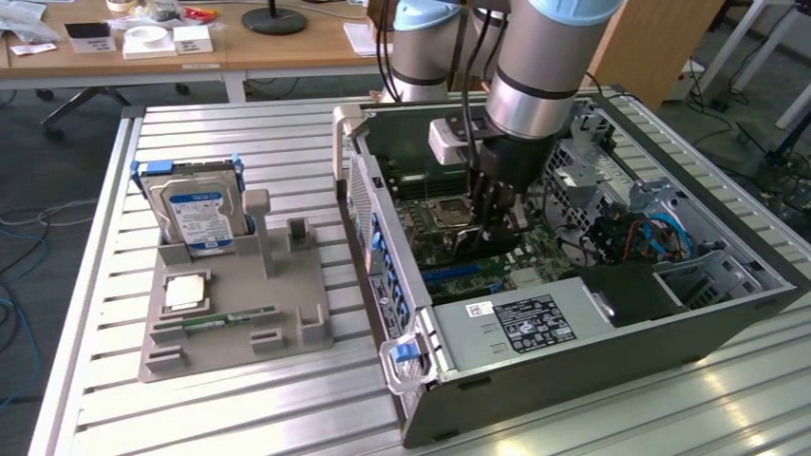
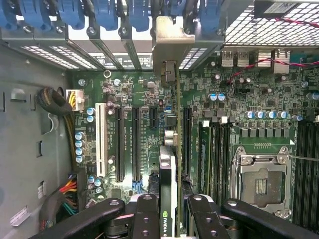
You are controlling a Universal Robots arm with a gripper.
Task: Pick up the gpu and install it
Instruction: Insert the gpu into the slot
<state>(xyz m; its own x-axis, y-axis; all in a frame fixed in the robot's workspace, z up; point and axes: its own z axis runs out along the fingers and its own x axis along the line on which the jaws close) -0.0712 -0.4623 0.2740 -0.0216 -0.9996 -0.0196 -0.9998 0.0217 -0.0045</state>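
Note:
My gripper reaches down into the open computer case and is shut on the gpu, a dark card held on edge just over the motherboard. In the wrist view the gpu runs edge-on from between my black fingers to its silvery end bracket, which sits at the case's rear slot openings. My gripper clamps the card from both sides. The card lies in line with the long black expansion slots. Whether its edge is seated in a slot is hidden.
Beside the case, on the exterior view's left, a grey holder carries a silver hard drive with a blue label, a processor chip and a slim green memory stick. Cables and drive cages crowd the case's far side. The processor socket lies close by.

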